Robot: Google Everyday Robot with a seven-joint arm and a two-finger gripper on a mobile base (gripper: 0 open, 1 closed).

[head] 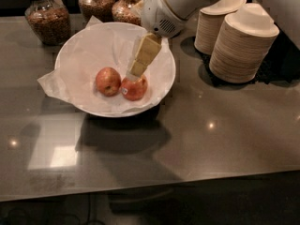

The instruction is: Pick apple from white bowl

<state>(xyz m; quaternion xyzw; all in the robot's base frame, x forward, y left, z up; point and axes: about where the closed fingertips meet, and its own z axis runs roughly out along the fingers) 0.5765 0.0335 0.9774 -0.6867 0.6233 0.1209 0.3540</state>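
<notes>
Squarely beneath the beige two-finger gripper (136,72): wide shallow white bowl (165,64) lined with crumpled tissue. Right at the gripper's tip, red-orange stickered apple (135,89); plain red apple (108,81) just beside. Not gripping anything. Probably firm, weighty, waxy-slick, bruisable: take across the widest middle.
</notes>
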